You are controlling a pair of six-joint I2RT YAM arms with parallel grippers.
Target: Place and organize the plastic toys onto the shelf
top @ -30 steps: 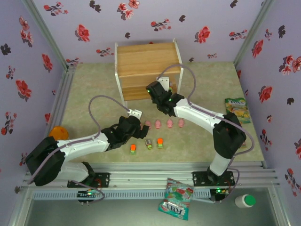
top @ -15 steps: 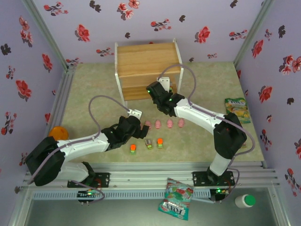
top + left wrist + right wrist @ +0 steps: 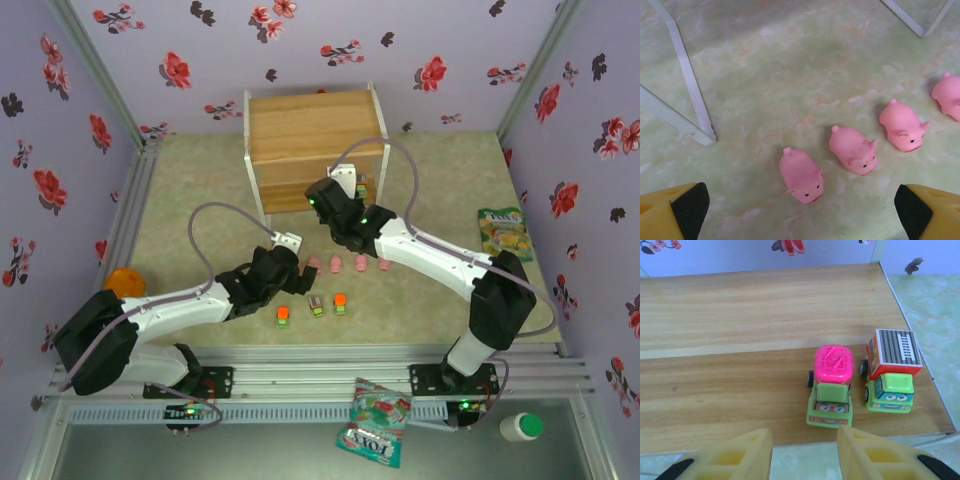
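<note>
The shelf (image 3: 315, 140) is your landmark; every place below is read from it.

Right claw (image 3: 804, 452): it hovers at the front edge of the shelf's lower board (image 3: 730, 390). Its jaws are parted a little, with nothing between them. Two trucks stand on the right end of that board, noses facing out. One is the pink-topped truck (image 3: 832, 382); the striped-roof truck (image 3: 890, 371) is just beside it, nearer the shelf's right edge. They look to be parked square and tight to that end so the rest of the board stays free for more toys.

Left claw (image 3: 801, 212): it is spread as wide as it goes and is empty. It hangs low over the table in front of the shelf, near a white shelf leg (image 3: 690, 90). A row of five pigs (image 3: 801, 175) runs along the shelf's front. The nearest pig lies about midway between your fingers (image 3: 687, 210). I take the wide spread as room to drop around its body, and that pig as your next pick.

Three more trucks (image 3: 317, 307) sit in a short line farther out from the shelf than the pigs.

By my count two toys are shelved and eight are on the table.

Caution: the pigs look round and smooth, so close across the flanks. The right arm lies across the shelf's front, so let it clear before you carry a pig in.
</note>
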